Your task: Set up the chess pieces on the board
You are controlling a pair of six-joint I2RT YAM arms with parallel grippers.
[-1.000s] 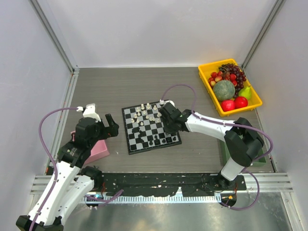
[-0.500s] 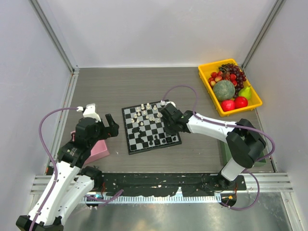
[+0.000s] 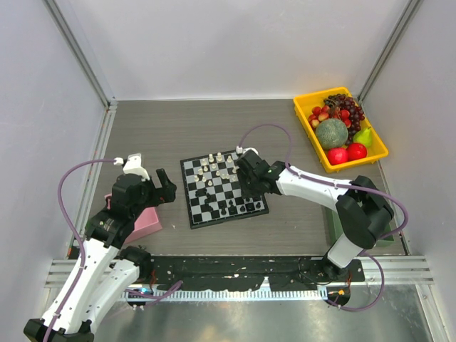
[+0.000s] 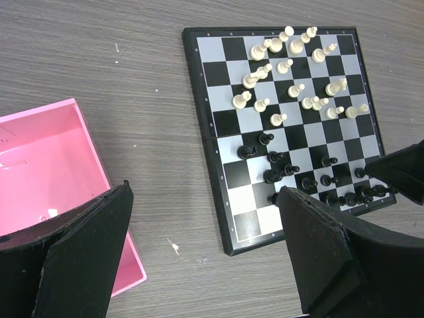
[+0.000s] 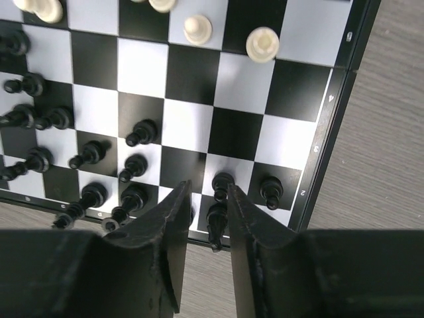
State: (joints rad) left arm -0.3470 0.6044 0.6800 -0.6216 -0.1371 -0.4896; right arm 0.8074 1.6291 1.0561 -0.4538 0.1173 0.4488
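Left gripper (image 4: pixel 205 192): jaws spread wide, empty, hovering by pink box (image 4: pixel 59 146), well apart from the action; board (image 4: pixel 199 99): table centre, chess pieces (image 4: pixel 262 105) scattered, white far half, black near half; right gripper (image 5: pixel 207 189): nearer arm, jaws narrowly parted, straddling upright black piece (image 5: pixel 215 228) directly beneath, near-right corner.

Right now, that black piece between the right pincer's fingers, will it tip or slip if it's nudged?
Probably tips easily: the black piece looks tall and slim on a small base. Likely very light, being much smaller than a square of the board. Its smooth rounded top might slip from the right pincer.
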